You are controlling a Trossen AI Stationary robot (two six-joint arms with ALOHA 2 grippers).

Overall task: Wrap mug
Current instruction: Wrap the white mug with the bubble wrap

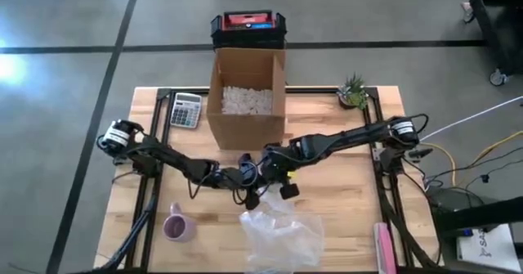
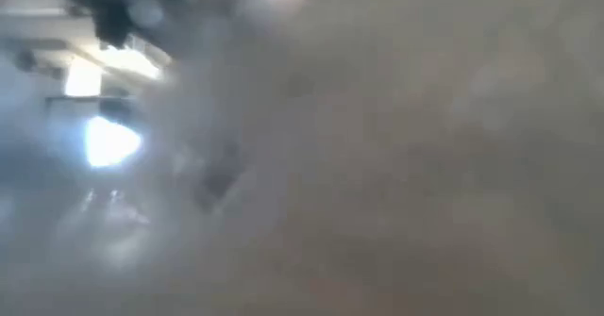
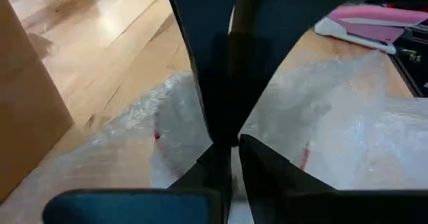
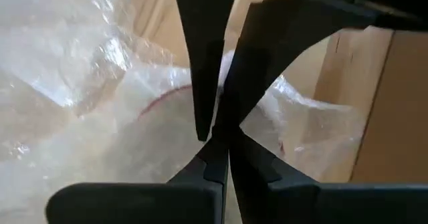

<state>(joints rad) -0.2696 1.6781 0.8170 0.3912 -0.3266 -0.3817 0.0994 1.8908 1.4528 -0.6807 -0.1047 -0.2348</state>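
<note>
Left gripper [image 1: 245, 178] sits mid-table, just in front of the cardboard box [image 1: 246, 94]; in its wrist view the 2 fingers [image 3: 214, 164] are pinched nearly together on a fold of the bubble wrap [image 3: 348, 137], with the other arm's dark fingers meeting them from the opposite side. Right gripper [image 1: 274, 180] is right beside it, almost touching; its fingers [image 4: 217, 160] are likewise closed on the clear bubble wrap [image 4: 87, 117], box wall close behind. From above, the wrap [image 1: 282, 235] spreads as a crumpled clear sheet from the 2 grippers toward the table's near edge. Pink mug [image 1: 178, 226] stands on the table [image 1: 343, 200] off to the left arm's side, near the front edge, apart from the wrap and from both grippers. Box holds white packing fill [image 1: 247, 101]. Calculator [image 1: 185, 110] lies left of the box, small potted plant [image 1: 353, 92] near the far right corner, pink-and-white object [image 1: 384, 246] at the front right. Low view is mostly fogged over by something translucent; only bright lights and dark shapes show at its upper left.
</note>
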